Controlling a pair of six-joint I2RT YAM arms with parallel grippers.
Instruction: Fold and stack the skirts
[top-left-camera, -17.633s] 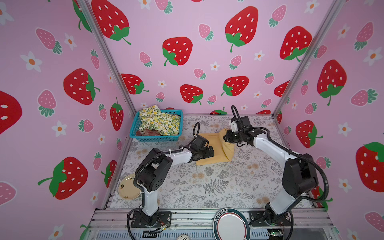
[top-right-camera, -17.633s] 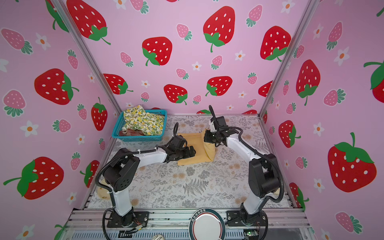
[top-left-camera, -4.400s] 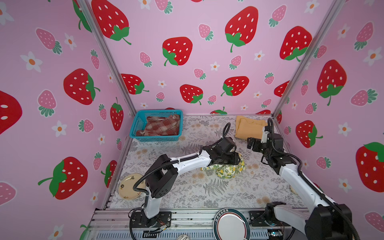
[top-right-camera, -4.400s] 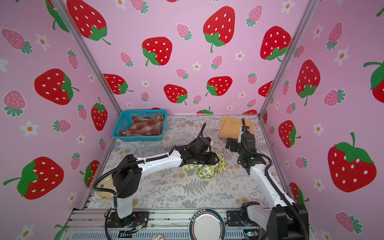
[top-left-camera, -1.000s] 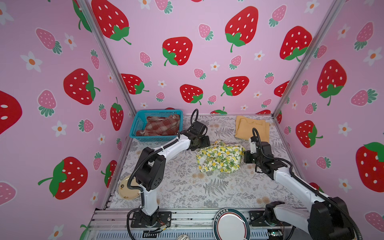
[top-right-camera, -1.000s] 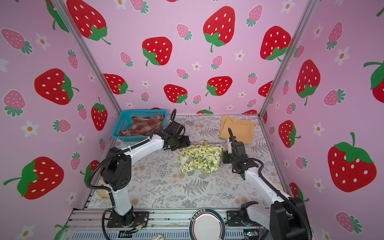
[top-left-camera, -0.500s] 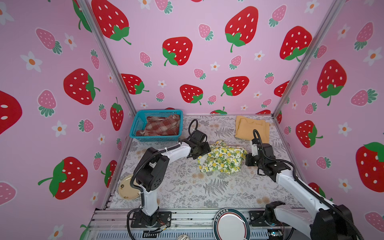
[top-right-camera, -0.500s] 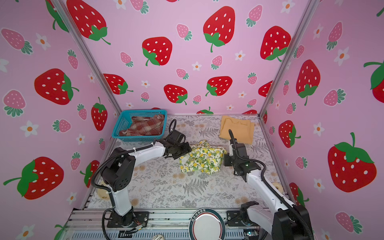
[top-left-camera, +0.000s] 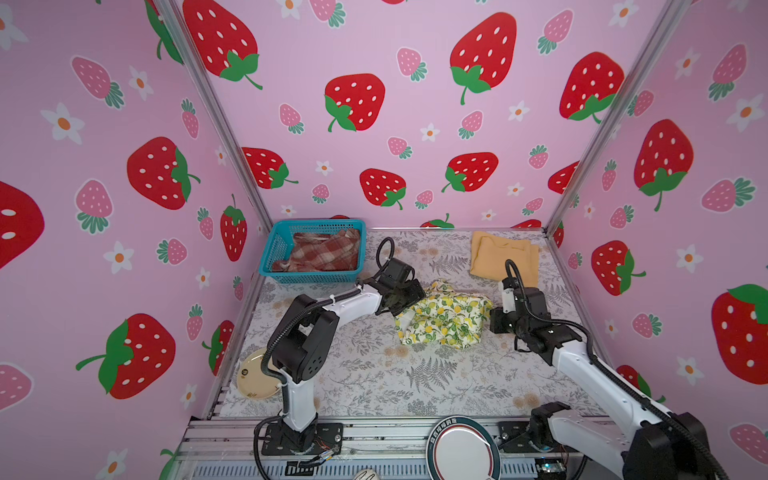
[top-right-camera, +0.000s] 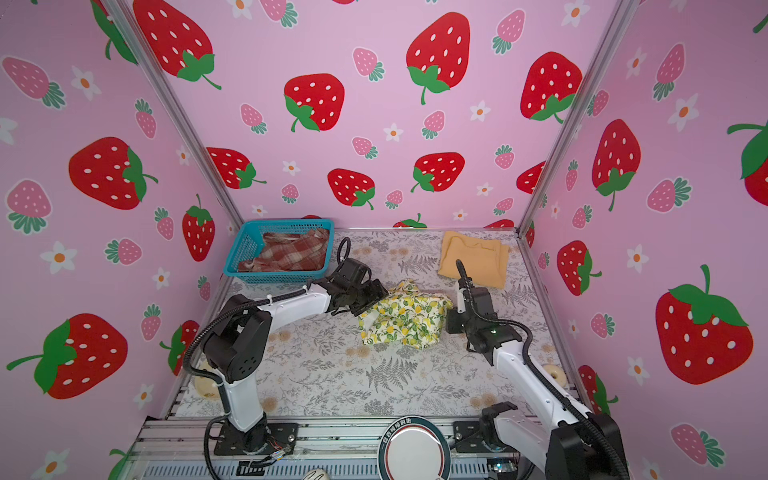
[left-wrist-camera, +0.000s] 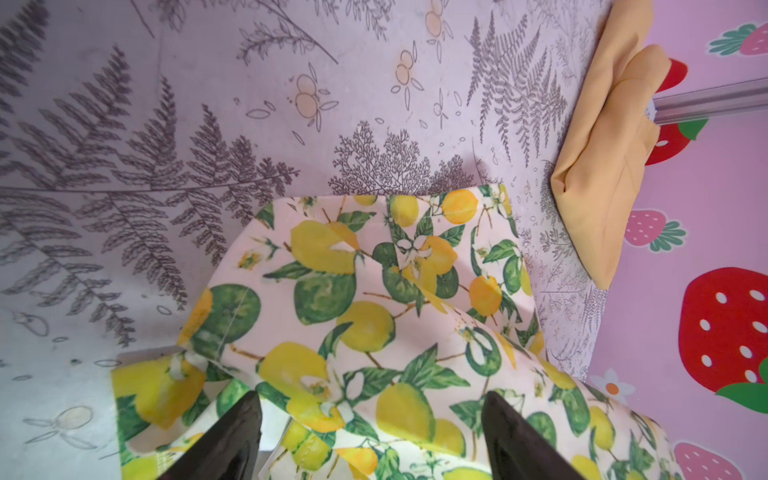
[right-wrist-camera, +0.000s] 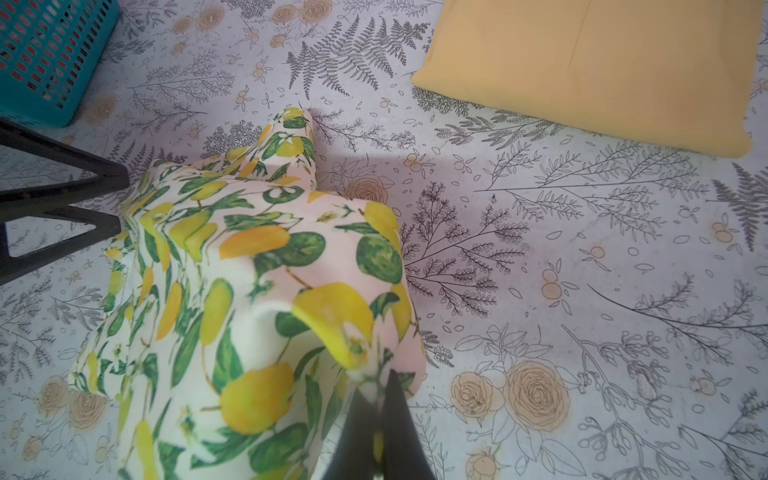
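1. Right gripper (right-wrist-camera: 380, 386) is clamped shut on an edge of the lemon skirt (top-left-camera: 444, 321), at the cloth's 3 o'clock side in both top views.
2. Left gripper (left-wrist-camera: 372, 405) is spread wide over the skirt's 10 o'clock corner.
3. The lemon skirt is laid crumpled mid-table (top-left-camera: 374, 374).
4. The mustard skirt (top-left-camera: 503, 257) is seen folded at its 1 o'clock, apart.
5. The plaid skirt (top-left-camera: 324, 253) is held in the teal basket (top-left-camera: 274, 245) at 10 o'clock.
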